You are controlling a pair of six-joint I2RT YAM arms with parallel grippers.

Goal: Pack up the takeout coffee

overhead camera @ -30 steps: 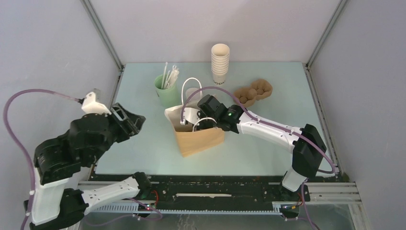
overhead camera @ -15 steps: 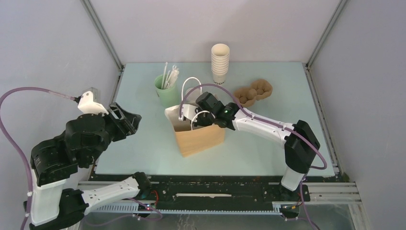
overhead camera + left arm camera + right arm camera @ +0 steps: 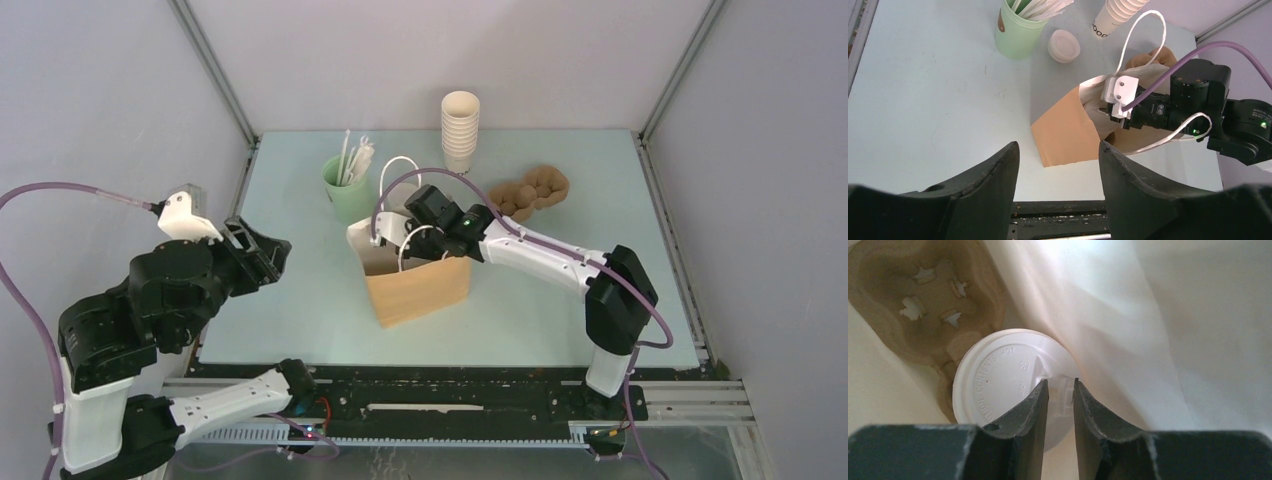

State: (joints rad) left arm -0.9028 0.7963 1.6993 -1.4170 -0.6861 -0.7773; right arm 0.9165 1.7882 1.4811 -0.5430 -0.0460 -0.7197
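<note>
You're looking straight down into the white-lined bag (image 3: 1168,315). Your right gripper (image 3: 1060,390) fills the lower centre, fingers nearly together with a thin gap, just above the lidded coffee cup (image 3: 998,380). The cup sits in a brown pulp carrier (image 3: 918,295) reaching to the upper left.

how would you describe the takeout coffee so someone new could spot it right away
Find the brown paper bag standing open mid-table, with the right arm reaching into its mouth. Inside, seen by the right wrist camera, the takeout coffee sits in one well of a brown pulp cup carrier. Its round white embossed lid sets it apart from the lidless cup stack and the green straw cup outside.
</note>
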